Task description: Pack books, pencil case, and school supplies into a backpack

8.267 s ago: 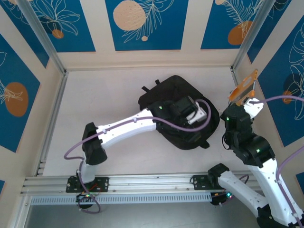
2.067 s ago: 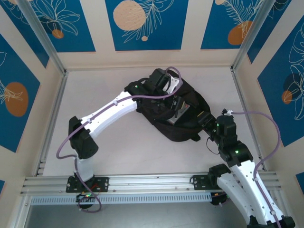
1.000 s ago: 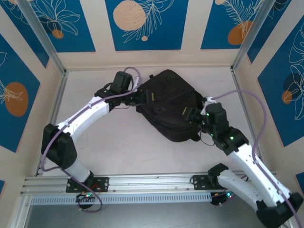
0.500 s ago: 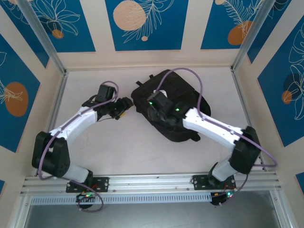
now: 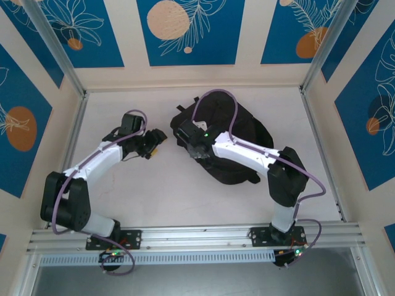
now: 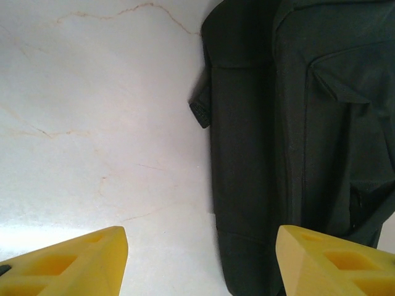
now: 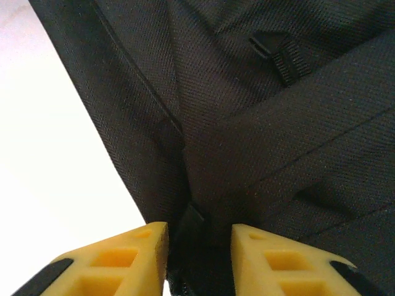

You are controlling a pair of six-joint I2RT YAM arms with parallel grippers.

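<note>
- While the backpack (image 5: 250,132) lies right of centre toward the far wall, bare worktop (image 5: 160,191) opens to its left and along the near edge.
- The left tool (image 5: 154,140) hovers just beside the bag's left edge, its yellow fingers (image 6: 68,262) spread wide and holding nothing.
- The right tool (image 5: 190,150) sits at the bag's near-left edge, jaws narrowed, seemingly pinching a fold of black fabric.
- The bag's inside is hidden.

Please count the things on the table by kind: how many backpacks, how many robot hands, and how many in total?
Backpack: 1
Robot hands: 2, the left hand and the right hand
Total: 3
</note>
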